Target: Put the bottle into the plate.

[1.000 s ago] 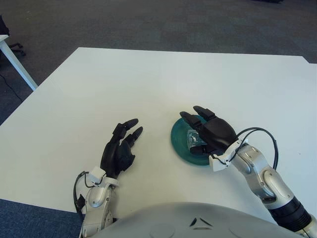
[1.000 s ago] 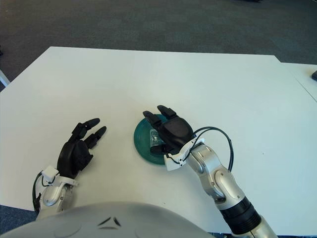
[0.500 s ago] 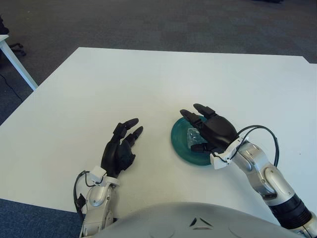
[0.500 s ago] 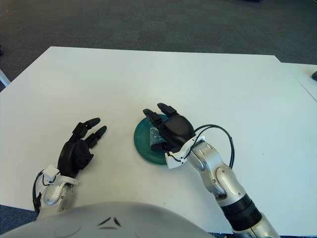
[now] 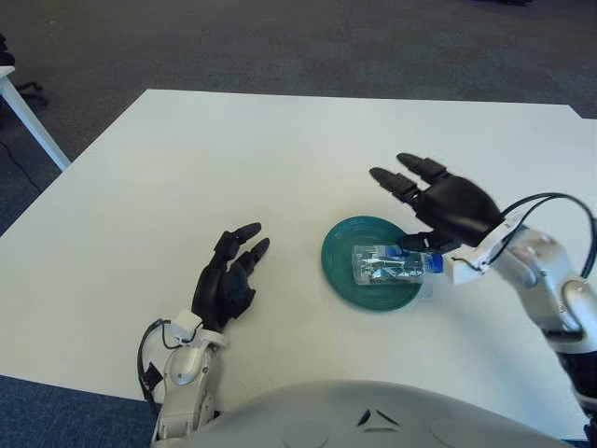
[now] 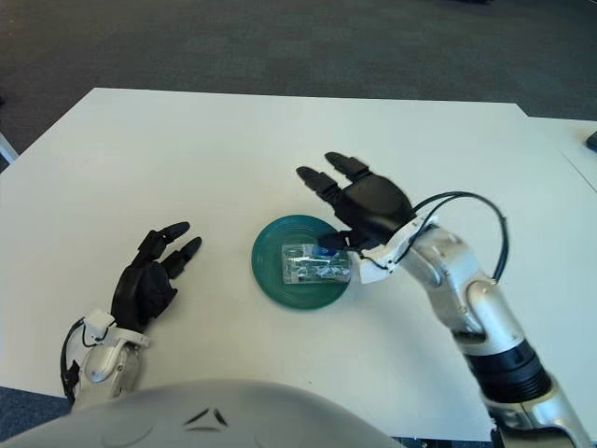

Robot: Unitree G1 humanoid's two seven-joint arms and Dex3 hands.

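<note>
We see the right hand (image 5: 438, 210) held above the white table (image 5: 280, 149), its dark fingers (image 5: 401, 187) spread wide and holding nothing. Just below and to the left of its palm lies the bottle (image 5: 392, 265), a small clear one with a blue cap at the end nearest the hand. The bottle lies on its side inside the teal plate (image 5: 340, 247), its length running roughly across the plate, with the capped end reaching out over the plate's rim on the hand's side. We cannot tell whether the thumb touches the cap; the two show very close together, but the rest of the hand is apart from the bottle. The fingers point away from us, toward the far edge of the table, and the silver forearm (image 6: 466, 289) with its black cable (image 6: 466, 201) runs back from the wrist toward the near right corner of the view.

Well to the left of the plate we find the left hand (image 5: 227, 280), low over the near part of the table, its fingers loosely extended and gripping nothing. Whether it touches the tabletop we cannot tell. Beyond the far edge of the table there is dark carpet (image 5: 280, 42).
</note>
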